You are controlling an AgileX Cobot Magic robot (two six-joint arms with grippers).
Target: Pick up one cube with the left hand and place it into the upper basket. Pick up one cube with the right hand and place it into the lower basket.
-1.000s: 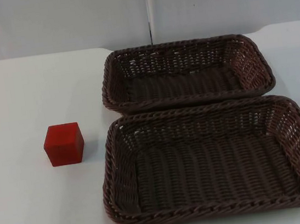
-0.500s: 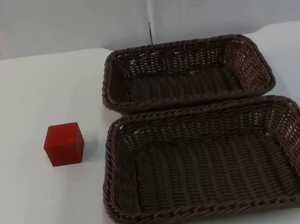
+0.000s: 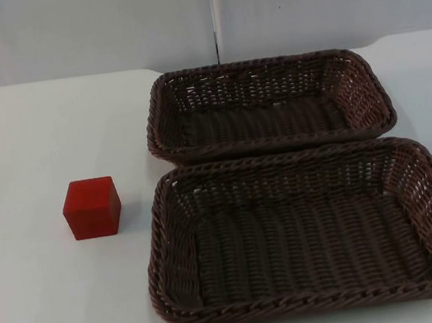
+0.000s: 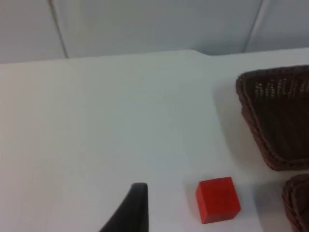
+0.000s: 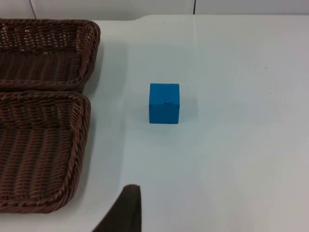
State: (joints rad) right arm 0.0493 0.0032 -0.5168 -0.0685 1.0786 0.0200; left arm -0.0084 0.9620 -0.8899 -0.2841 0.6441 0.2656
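the red cube point(image 3: 91, 207) sat left of the lower basket point(image 3: 163, 240); the blue cube point(image 5: 164, 103) sat right of both baskets; upper basket point(image 3: 155, 122) behind. both grippers were open.

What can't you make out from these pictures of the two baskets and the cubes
- Left gripper: one black fingertip stands well away from the red cube; the picture's edge cuts off the rest, so open or shut can't be seen.
- Right gripper: likewise, one fingertip, well short of the blue cube.
- Lower basket: the left wrist view's edge cuts it off.
- Upper basket: cropped by the right wrist view's edge.
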